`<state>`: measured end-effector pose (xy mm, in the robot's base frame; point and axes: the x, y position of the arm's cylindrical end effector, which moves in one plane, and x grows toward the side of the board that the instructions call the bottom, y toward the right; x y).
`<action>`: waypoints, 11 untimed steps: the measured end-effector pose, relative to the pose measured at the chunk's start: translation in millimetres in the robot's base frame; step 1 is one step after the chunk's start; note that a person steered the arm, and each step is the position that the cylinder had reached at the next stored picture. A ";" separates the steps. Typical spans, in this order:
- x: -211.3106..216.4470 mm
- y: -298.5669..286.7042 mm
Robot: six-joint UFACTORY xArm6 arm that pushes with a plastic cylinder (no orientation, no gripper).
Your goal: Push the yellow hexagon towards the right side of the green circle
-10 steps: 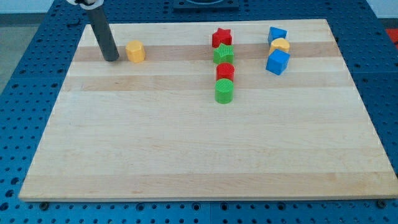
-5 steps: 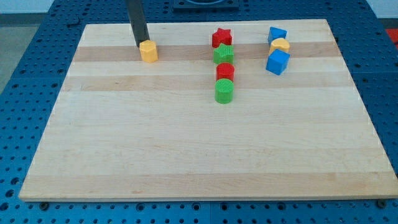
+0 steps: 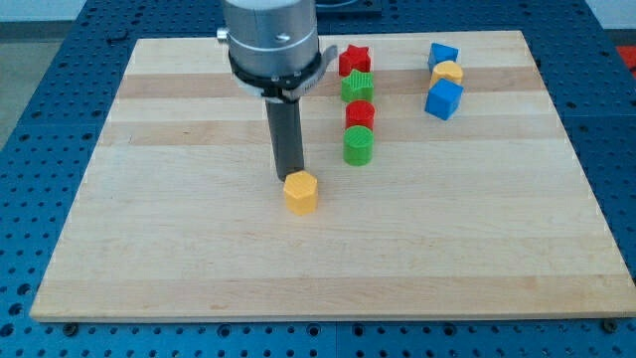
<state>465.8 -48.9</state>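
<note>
The yellow hexagon (image 3: 300, 192) lies near the board's middle, below and to the left of the green circle (image 3: 358, 145). My tip (image 3: 288, 177) touches the hexagon's upper left edge. The rod rises from there to the arm's grey end, which hides part of the board's top. The green circle is the lowest block in a column of several blocks. A gap of bare wood separates the hexagon from the circle.
Above the green circle stand a red block (image 3: 360, 114), a green star (image 3: 357, 87) and a red star (image 3: 354, 60). At the top right are a blue block (image 3: 442, 55), a yellow block (image 3: 447, 73) and a blue cube (image 3: 443, 99).
My tip has pushed the yellow hexagon from the board's upper left down and to the right, to just below left of the green circle. The other blocks have not moved.
</note>
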 end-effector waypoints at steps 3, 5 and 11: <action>73.2 -1.3; 110.8 1.4; 25.0 110.8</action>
<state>490.8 61.9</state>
